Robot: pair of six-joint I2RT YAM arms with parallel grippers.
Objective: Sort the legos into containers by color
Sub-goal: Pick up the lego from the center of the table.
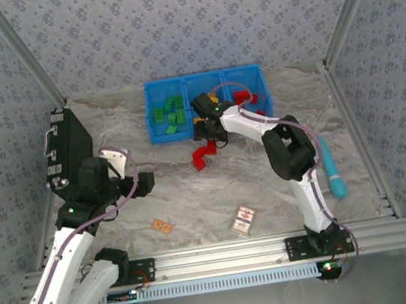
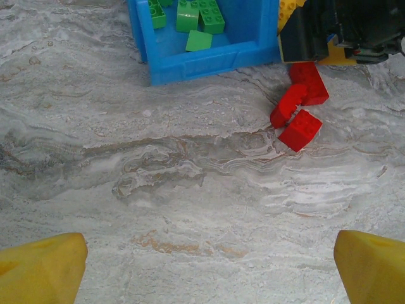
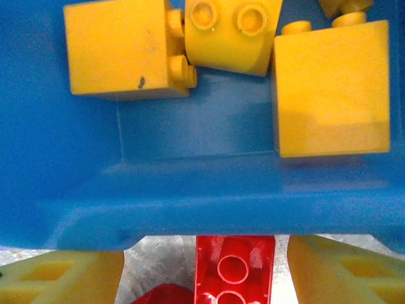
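Take the blue bin (image 1: 167,136) as your mark. The table (image 1: 194,198) in front of its left compartment is bare right up to the front wall, and the left gripper (image 2: 209,272), fingers wide apart, faces that free lane. In front of the middle compartment you are blocked. The right gripper (image 1: 207,129) hangs close at the wall, its fingers (image 3: 348,272) straddling a red brick (image 3: 234,266), with more red bricks (image 1: 203,154) just in front. Inside that compartment, yellow bricks (image 3: 329,88) crowd the far side, leaving bare floor behind the front wall. The black box (image 1: 71,152) stands well left of the bin. A teal tool (image 1: 331,168) lies well to its right.
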